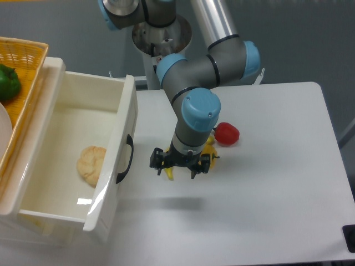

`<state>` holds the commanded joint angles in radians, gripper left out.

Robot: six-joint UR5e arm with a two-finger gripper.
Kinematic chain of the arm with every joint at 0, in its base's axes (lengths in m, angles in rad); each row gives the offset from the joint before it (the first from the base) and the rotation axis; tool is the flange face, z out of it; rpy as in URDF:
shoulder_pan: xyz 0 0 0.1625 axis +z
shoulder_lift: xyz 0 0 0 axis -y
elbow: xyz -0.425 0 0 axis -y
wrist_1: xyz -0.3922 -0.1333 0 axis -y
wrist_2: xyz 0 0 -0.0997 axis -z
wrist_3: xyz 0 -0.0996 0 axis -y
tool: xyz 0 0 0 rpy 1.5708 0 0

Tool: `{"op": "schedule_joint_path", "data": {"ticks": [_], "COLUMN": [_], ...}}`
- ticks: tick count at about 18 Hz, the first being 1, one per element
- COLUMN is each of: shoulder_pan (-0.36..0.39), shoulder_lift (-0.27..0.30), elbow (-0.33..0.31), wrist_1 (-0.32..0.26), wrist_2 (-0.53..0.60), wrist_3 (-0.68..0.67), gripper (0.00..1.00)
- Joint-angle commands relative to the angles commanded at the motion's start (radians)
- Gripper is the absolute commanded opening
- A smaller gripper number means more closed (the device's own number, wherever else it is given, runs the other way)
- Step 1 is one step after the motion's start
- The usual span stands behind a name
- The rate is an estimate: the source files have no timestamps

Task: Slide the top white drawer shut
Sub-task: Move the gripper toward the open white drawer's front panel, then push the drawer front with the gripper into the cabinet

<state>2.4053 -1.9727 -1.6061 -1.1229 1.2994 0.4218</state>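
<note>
The top white drawer [66,133] stands pulled far out at the left, a deep glossy cream box with a curved black handle [126,159] on its front panel. A pale bread roll [90,164] lies inside it. My gripper [179,164] hangs to the right of the drawer front, a short gap from the handle, pointing down over the table. It holds nothing; the fingers are wide open.
A yellow banana [169,173] and a yellow pepper [209,151] lie partly under the gripper, with a red pepper [226,133] just right. A yellow wicker basket [19,83] with a green pepper [8,82] sits at far left.
</note>
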Motion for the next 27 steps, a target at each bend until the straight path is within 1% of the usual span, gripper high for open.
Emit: {"op": "schedule_joint_path", "data": {"ticks": [3,17,27], "shoulder_pan": [-0.017,-0.049,-0.055], "shoulder_lift": [-0.009,-0.009,0.000], "elbow": [0.002,0.002,0.002], "wrist_1": [0.000,0.000,0.000], "wrist_2": [-0.005,-0.005,-0.008], "wrist_3": [0.000,-0.014,-0.015], "gripper": [1.00,1.00,1.00]}}
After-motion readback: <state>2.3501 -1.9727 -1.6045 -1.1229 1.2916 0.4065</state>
